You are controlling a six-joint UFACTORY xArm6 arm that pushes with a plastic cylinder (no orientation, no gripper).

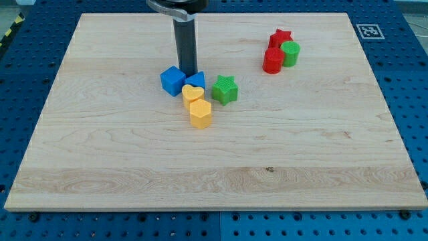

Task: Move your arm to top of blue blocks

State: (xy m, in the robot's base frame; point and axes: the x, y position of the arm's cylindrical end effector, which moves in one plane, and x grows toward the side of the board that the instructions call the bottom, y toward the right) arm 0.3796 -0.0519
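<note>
A blue cube (172, 81) and a second blue block (196, 80) sit side by side near the board's middle, a little toward the view's left. My tip (188, 72) stands just at their top side, between the two, touching or nearly touching them. The dark rod rises from there to the view's top edge. A yellow heart block (192, 94) and a yellow hexagon block (200, 114) lie just below the blue blocks. A green star block (225, 89) sits to their right.
A red star block (281, 37), a red cylinder-like block (273, 61) and a green cylinder block (290, 53) cluster at the view's upper right. The wooden board (100, 167) lies on a blue perforated table. A fiducial marker (368, 31) is at the board's top right corner.
</note>
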